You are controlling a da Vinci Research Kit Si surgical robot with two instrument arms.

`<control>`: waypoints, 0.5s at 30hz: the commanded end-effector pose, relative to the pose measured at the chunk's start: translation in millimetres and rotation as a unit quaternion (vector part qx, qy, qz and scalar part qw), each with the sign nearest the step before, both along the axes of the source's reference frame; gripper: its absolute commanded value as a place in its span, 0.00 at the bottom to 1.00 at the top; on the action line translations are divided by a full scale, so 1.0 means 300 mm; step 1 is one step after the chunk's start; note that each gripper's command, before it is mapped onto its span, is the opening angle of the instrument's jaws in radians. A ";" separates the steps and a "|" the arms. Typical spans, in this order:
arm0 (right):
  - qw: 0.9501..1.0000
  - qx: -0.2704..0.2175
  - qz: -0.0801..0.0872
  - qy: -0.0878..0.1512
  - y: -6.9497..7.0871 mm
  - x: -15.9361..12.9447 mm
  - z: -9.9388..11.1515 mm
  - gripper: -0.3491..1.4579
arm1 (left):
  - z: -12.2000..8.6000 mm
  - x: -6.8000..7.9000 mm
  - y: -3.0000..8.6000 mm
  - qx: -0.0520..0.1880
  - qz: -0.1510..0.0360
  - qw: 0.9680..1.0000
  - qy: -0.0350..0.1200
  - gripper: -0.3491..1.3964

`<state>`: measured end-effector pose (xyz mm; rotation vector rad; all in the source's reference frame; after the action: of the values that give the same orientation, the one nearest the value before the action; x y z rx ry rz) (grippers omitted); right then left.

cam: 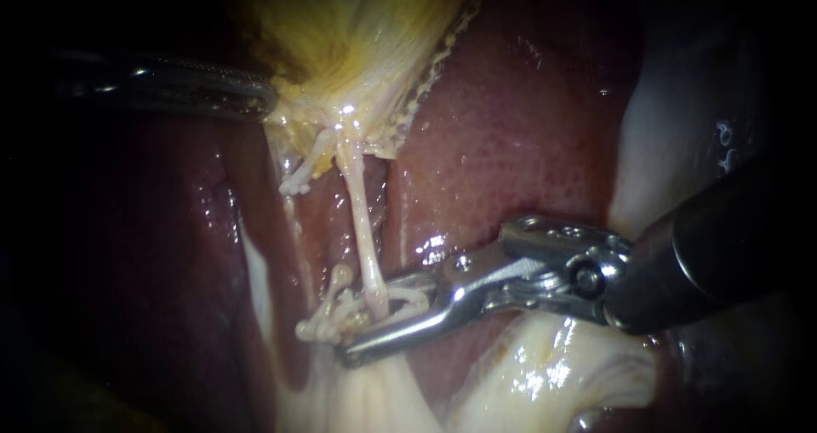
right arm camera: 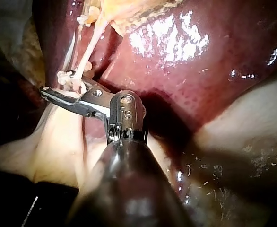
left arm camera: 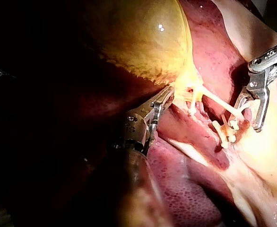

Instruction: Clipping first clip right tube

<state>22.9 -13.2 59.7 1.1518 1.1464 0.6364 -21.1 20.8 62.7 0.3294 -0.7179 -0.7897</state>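
while the left instrument (left arm camera: 164,99) pinches glossy gallbladder (cam: 357,25), the right instrument (cam: 374,314), hand wide, straddles a pale stringy tube (cam: 362,220).

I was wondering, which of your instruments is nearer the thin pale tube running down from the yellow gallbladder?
Right. My right instrument straddles the thin pale tube near its lower end; my left instrument holds the yellow gallbladder, beyond the tube's top.
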 end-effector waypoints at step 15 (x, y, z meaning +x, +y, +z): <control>0.999 0.037 0.001 -0.001 -0.0008 -0.0006 0.0023 0.00 | 0.0002 -0.0001 0.0001 0.000 0.000 1.000 0.000 0.00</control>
<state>22.8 -13.6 60.4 1.2113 1.1322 0.6869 -21.1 20.9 62.7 0.3293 -0.7179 -0.7895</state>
